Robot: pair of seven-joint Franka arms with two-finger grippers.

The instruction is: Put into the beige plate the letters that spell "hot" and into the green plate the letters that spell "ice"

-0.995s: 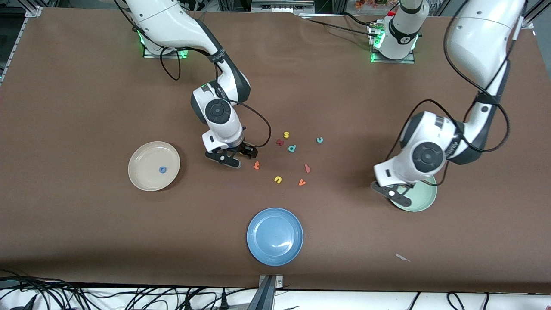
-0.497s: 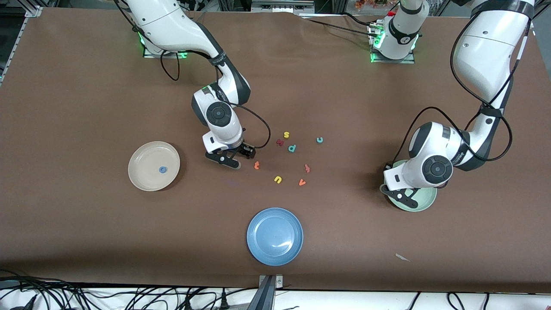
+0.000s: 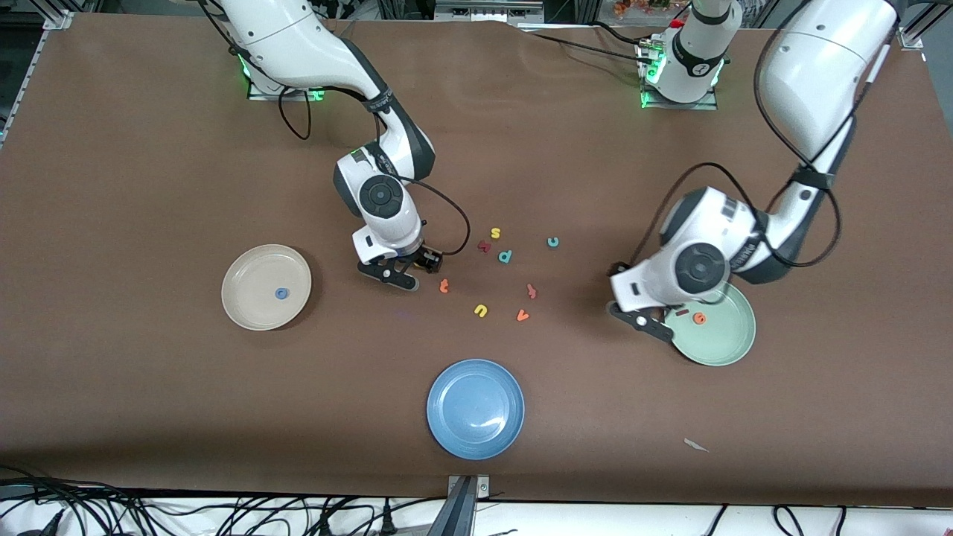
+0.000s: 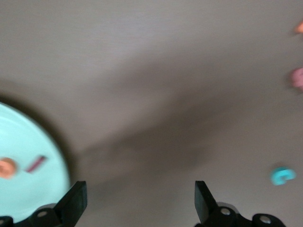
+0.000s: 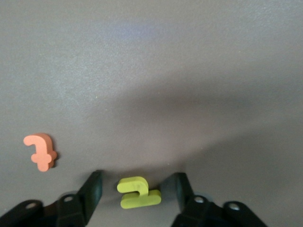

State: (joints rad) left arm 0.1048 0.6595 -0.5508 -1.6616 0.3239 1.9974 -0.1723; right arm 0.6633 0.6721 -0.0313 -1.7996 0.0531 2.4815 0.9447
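The beige plate [image 3: 266,286] holds the blue o [image 3: 281,293]. In the green plate [image 3: 726,339] lie the orange e [image 3: 699,318] and the dark red i [image 3: 681,313]. My left gripper [image 3: 646,321] hangs open and empty over the table at that plate's rim, as the left wrist view [image 4: 140,203] shows. My right gripper [image 5: 135,191] is low on the table, open, with a finger on each side of the yellow h [image 5: 139,193] and a gap on both sides. The orange t [image 3: 444,285] lies close beside it. The teal c [image 3: 552,242] lies among the loose letters.
Loose letters between the arms: yellow s [image 3: 495,233], a red one [image 3: 484,246], teal p [image 3: 505,257], a reddish one [image 3: 531,290], yellow u [image 3: 480,310], orange v [image 3: 523,316]. A blue plate [image 3: 475,408] sits nearer the front camera.
My left gripper has opened and swung off the green plate toward the loose letters, uncovering the e and the i. The right gripper's fingers have drawn closer together round the h.
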